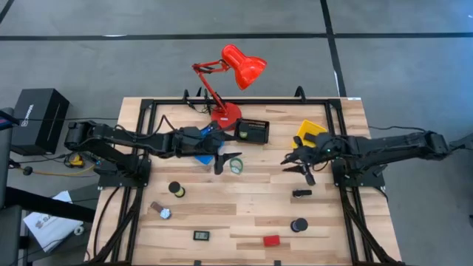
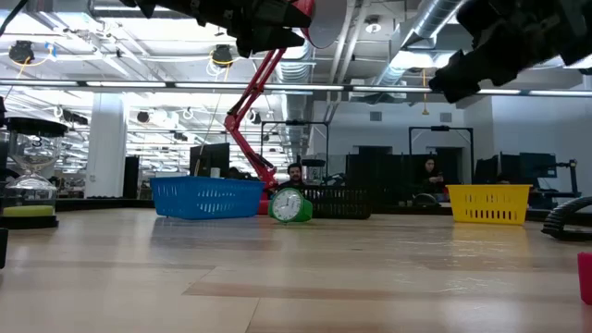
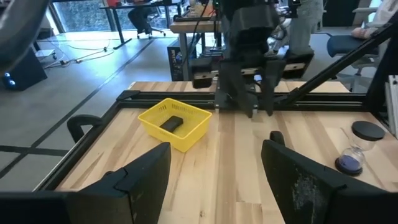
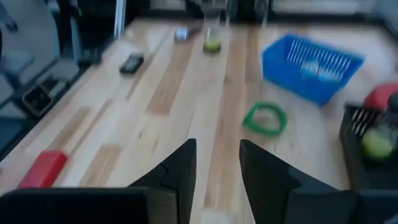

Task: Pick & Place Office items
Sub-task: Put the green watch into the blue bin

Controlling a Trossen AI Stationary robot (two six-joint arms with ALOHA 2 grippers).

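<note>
Office items lie scattered on the wooden table: a green watch, a black clip, two black-capped cylinders, a small black gadget and a red block. My left gripper hangs open, high above the table, beside the green watch and touching nothing. My right gripper is also raised above the table's middle right, open, with nothing between its fingers. It points toward the left side.
A blue bin sits partly under my left arm. A black bin and a red desk lamp stand at the far middle. A yellow bin at the far right holds a black item.
</note>
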